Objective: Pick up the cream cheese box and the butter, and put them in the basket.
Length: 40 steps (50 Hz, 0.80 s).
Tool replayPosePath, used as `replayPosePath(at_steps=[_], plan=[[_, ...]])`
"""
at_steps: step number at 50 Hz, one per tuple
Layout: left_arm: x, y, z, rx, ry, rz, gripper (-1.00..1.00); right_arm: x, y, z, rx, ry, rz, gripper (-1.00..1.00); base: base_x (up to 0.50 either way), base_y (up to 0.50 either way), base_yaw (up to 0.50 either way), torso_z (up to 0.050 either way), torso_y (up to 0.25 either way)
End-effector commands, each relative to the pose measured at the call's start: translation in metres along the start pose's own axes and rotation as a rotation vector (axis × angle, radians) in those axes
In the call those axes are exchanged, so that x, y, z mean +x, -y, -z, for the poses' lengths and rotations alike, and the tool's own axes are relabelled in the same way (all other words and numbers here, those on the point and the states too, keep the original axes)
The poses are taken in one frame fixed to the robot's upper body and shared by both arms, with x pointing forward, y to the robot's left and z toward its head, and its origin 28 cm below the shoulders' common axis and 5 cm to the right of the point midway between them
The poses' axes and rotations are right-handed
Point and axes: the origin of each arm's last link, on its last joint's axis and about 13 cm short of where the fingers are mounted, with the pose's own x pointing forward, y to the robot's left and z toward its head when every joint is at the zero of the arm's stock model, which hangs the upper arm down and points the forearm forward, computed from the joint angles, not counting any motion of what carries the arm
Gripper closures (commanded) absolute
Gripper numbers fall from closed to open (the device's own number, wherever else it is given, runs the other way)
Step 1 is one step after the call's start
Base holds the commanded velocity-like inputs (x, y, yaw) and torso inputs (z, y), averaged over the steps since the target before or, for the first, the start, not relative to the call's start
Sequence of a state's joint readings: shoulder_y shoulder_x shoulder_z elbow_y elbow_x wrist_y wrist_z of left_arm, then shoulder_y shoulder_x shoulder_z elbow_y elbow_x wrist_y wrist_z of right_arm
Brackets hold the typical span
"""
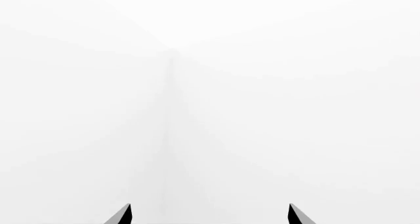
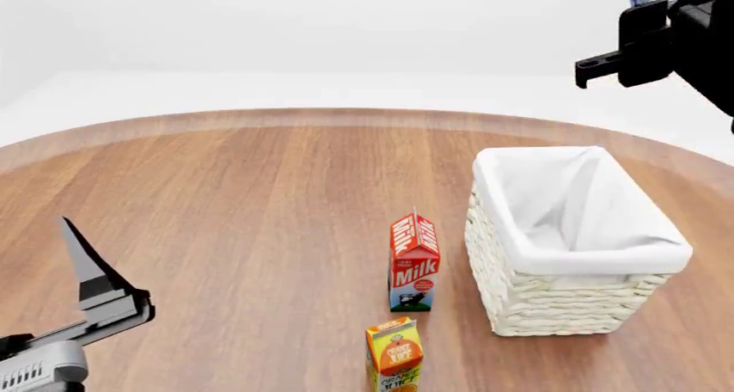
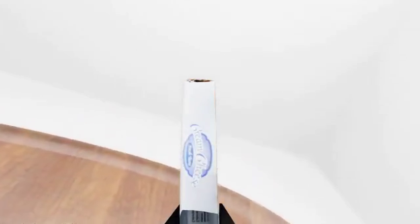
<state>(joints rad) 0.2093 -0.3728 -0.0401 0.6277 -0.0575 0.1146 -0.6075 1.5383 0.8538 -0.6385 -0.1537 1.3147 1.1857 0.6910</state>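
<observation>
High at the upper right of the head view, the right gripper [image 2: 642, 14] pinches the cream cheese box [image 3: 198, 150] edge-on, long axis running straight out from the jaws, above the basket [image 2: 551, 263]. Lower left, the left gripper [image 2: 86, 272] stands open and empty.

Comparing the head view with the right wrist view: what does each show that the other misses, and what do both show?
Only the head view shows the basket, the milk carton, the orange juice carton and the left gripper.

Only the right wrist view shows the cream cheese box edge-on with its printed label, gripped at its base.

Both show the wooden table and a part of the box, a blue-and-white sliver above the right gripper in the head view.
</observation>
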Motion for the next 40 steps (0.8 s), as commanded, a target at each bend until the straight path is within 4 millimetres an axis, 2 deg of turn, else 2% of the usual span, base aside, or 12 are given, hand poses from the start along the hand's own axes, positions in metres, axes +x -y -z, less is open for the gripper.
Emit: replayPosePath(at_steps=[1,6,15,33,40], plan=[[0.001,-0.001,0.003,0.012,0.003,-0.003,-1.0,0.033,0.004,-0.018,0.0,-0.014,-0.038,1.0,0.0,0.0,0.0,0.0,0.0],[0.001,-0.001,0.005,0.01,-0.003,0.0,-1.0,0.053,0.006,-0.022,0.002,-0.045,-0.043,1.0,0.0,0.0,0.0,0.0,0.0],[0.001,0.0,0.007,0.01,-0.01,0.005,-1.0,0.075,-0.001,-0.016,0.011,-0.092,-0.109,1.0,0.0,0.0,0.0,0.0,0.001],[0.0,0.001,0.008,0.013,-0.014,0.011,-1.0,0.108,-0.008,0.035,0.24,-0.241,-0.048,1.0,0.0,0.0,0.0,0.0,0.001],[0.001,0.001,0.008,0.014,-0.015,0.012,-1.0,0.115,-0.014,0.047,0.251,-0.271,-0.039,1.0,0.0,0.0,0.0,0.0,0.001]])
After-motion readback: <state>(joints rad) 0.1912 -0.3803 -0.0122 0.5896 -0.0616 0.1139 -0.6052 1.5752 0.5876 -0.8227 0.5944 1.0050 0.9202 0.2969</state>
